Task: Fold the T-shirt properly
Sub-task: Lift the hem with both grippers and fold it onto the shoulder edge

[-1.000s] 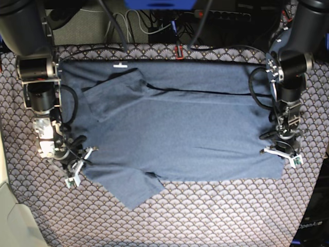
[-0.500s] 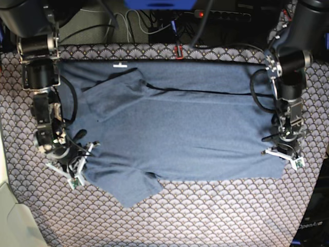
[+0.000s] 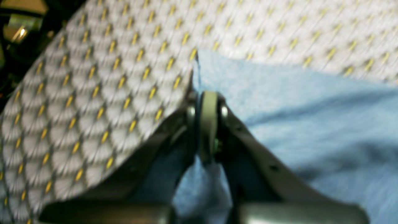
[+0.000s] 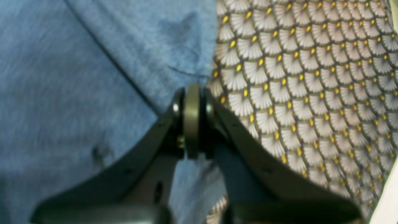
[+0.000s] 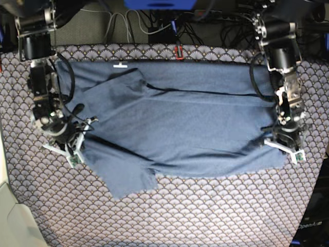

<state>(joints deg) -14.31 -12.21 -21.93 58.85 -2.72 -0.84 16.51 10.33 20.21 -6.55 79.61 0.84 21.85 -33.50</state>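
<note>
Both grippers are clamped on the T-shirt (image 5: 180,128): left gripper (image 5: 284,145) pinching its four-o'clock hem corner, right gripper (image 5: 73,145) its eight-o'clock edge. The shirt's long axis runs nine-to-three across the tablecloth (image 5: 205,216), its body lying toward twelve.

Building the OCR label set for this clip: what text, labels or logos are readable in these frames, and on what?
"OpenArm": faint light lettering on the dark arm base at the bottom right corner of the base view; anything after it is cut off or too dim to read.
Small white neck label on the T-shirt: too small to read.
T-shirt fabric and fan-scale tablecloth in both wrist views: no text visible.
</note>
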